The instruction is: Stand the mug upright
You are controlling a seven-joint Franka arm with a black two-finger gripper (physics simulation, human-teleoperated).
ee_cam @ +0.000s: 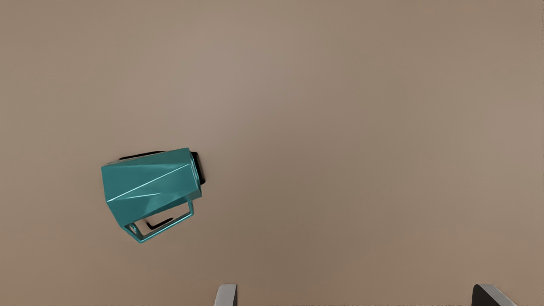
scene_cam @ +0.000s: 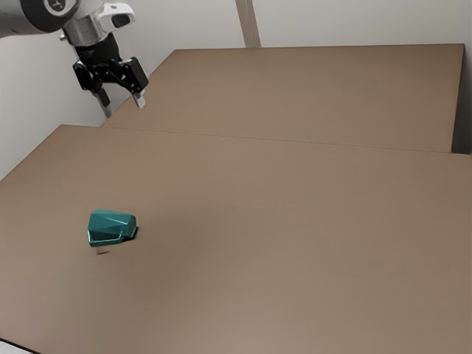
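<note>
The teal, faceted mug with a thin angular handle (ee_cam: 153, 182) lies on its side, well apart from the gripper and below it. The broad, flat, matt brown table (scene_cam: 295, 258) spreads out beneath the gripper, a fine straight seam crossing it. A plain pale wall (scene_cam: 354, 22) stands behind, with an upright brown strip (scene_cam: 249, 22) on it, off from the gripper toward the exterior view's right. The white and grey arm (scene_cam: 85, 28) comes in above the gripper from the exterior view's upper left. The black two-finger gripper with pale grey tips (scene_cam: 124, 110) hangs over the table, its fingers (ee_cam: 226, 295) wide apart, nothing between them. Seen from the wrist, the mug sits outside the gap, past one finger, its narrower end turned toward the gap and its broader end away. The handle (ee_cam: 168, 228) is on the mug's side nearer the line of the fingertips, with a small dark shadow (ee_cam: 161, 223) by it
</note>
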